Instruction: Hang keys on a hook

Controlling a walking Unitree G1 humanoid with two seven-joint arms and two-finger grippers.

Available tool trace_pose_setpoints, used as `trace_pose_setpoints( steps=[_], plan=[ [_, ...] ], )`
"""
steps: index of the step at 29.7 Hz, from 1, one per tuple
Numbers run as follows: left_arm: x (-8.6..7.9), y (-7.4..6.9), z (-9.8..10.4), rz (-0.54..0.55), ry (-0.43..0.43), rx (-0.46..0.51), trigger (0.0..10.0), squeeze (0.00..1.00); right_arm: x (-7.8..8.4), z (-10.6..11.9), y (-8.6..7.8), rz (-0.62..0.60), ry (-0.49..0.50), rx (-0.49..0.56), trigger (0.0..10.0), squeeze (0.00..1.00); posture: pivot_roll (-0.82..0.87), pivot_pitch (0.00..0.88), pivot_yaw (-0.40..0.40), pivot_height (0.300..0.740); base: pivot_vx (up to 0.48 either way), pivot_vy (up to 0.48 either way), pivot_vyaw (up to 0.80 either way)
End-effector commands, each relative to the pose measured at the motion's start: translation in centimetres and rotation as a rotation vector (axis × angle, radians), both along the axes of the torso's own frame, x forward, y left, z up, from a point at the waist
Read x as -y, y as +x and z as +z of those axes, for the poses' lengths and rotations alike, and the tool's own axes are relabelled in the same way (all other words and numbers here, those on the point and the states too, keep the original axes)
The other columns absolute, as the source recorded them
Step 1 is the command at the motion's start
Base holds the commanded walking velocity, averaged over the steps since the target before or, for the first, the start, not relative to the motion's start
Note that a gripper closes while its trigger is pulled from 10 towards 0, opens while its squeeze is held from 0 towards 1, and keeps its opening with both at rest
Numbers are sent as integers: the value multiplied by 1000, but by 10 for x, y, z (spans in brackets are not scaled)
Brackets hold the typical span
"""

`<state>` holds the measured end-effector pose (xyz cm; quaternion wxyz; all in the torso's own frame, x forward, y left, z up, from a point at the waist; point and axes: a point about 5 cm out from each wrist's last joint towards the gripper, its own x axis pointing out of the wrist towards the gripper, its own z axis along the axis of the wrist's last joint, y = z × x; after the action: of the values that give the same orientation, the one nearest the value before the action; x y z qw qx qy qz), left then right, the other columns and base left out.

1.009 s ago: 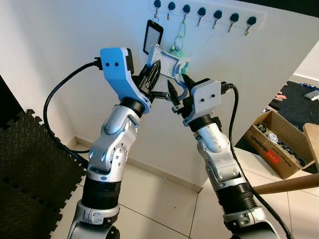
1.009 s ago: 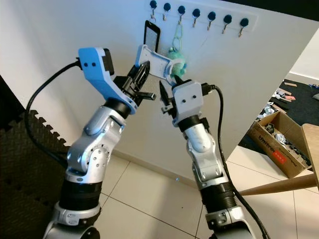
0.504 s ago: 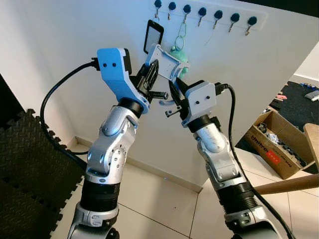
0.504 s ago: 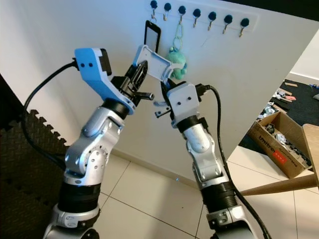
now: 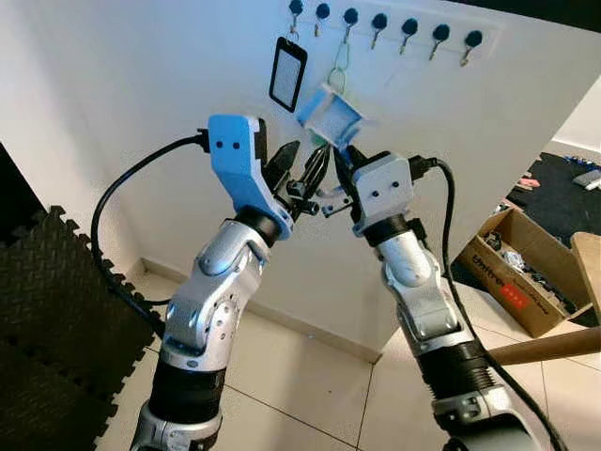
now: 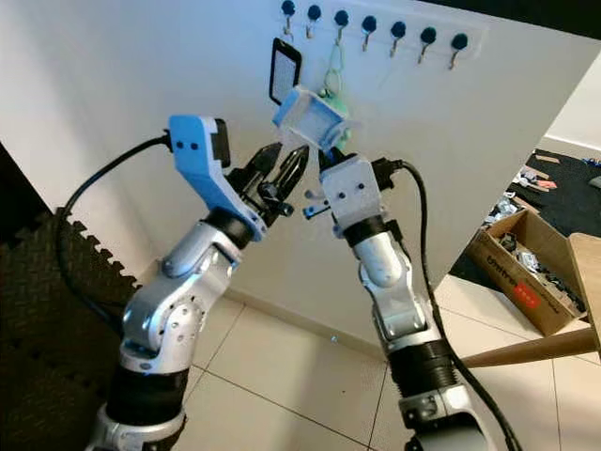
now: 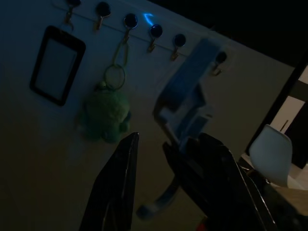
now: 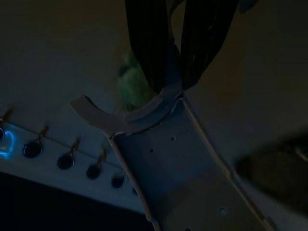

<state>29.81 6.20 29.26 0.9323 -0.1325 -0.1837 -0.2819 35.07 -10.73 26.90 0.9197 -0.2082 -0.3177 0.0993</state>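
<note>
The green plush keychain on its pale ring (image 7: pixel 107 111) hangs from the third hook of the white wall rack of dark-knobbed hooks (image 5: pixel 380 21). At its 5 o'clock the right gripper (image 6: pixel 317 165) is clamped on a pale grey plastic bracket (image 6: pixel 306 117). The left gripper (image 6: pixel 278 173), at 7 o'clock, holds nothing, fingers parted; a black-framed card holder (image 5: pixel 287 73) hangs at the keychain's 9 o'clock.

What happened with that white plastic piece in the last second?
It changed end effectors. The left end effector let go and dropped back, open; the right end effector now grips the white plastic piece. The green plush keychain and black card holder stayed hanging.
</note>
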Motion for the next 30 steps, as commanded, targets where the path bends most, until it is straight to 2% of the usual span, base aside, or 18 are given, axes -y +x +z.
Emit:
trace_pose_setpoints(
  steps=[1, 3, 4, 6, 11, 14, 17, 21, 22, 23, 24, 25, 27, 28, 29, 30],
  plan=[
    [0, -3, -5, -24, 11, -16, 10000, 0, 5, 0, 2, -29, -14, -2, 10000, 0, 137, 214, -44, 740, 0, 0, 0],
    [-1, -4, -7, -16, 16, -23, 10000, 0, 9, -1, 5, -44, -10, -11, 10000, 0, 138, 215, -45, 740, 0, 0, 0],
    [-6, -5, -14, 6, 26, -43, 10000, 0, 21, -5, 14, -89, 70, -82, 10000, 0, 141, 216, -45, 740, 0, 0, 0],
    [-8, -6, -17, 19, 32, -56, 10000, 0, 29, -9, 19, -115, 130, -133, 10000, 0, 141, 216, -45, 740, 0, 0, 0],
    [-13, -7, -22, 41, 37, -77, 10000, 0, 36, -10, 29, -145, 157, -172, 10000, 0, 148, 216, -45, 740, 0, 0, 0],
    [-16, -9, -27, 56, 43, -95, 10000, 0, 43, -5, 40, -178, 185, -205, 10000, 0, 149, 216, -45, 740, 0, 0, 0],
    [-17, -10, -30, 64, 46, -104, 10000, 0, 52, 1, 49, -190, 311, -251, 10000, 0, 155, 216, -47, 740, 0, 0, 0],
    [-18, -11, -32, 75, 50, -112, 10000, 0, 62, 3, 57, -147, 558, -342, 10000, 0, 165, 214, -53, 740, 0, 0, 0],
    [-19, -11, -33, 77, 51, -114, 10000, 0, 64, 3, 59, -122, 659, -377, 10000, 0, 170, 213, -55, 740, 0, 0, 0],
    [-19, -11, -33, 77, 51, -114, 10000, 0, 64, 3, 59, -122, 659, -377, 10000, 0, 170, 213, -55, 740, 0, 0, 0],
    [-20, -12, -34, 84, 54, -118, 10000, 0, 68, -1, 63, -58, 902, -452, 10000, 0, 171, 213, -56, 740, 0, 0, 0],
    [-20, -12, -34, 84, 54, -118, 10000, 0, 68, -1, 63, -58, 902, -452, 10000, 0, 171, 213, -56, 740, 0, 0, 0],
    [-20, -12, -35, 89, 56, -123, 10000, 0, 71, -3, 65, 46, 1198, -496, 10000, 0, 174, 213, -58, 740, 0, 0, 0],
    [-20, -13, -35, 90, 56, -124, 10000, 0, 73, -3, 66, 91, 1297, -494, 10000, 0, 174, 213, -58, 740, 0, 0, 0],
    [-20, -13, -35, 90, 56, -124, 10000, 0, 73, -3, 66, 91, 1297, -494, 10000, 0, 174, 213, -58, 740, 0, 0, 0],
    [-20, -13, -36, 91, 58, -126, 10000, 0, 74, 0, 66, 175, 1427, -482, 10000, 0, 175, 214, -59, 740, 0, 0, 0]
  ],
)
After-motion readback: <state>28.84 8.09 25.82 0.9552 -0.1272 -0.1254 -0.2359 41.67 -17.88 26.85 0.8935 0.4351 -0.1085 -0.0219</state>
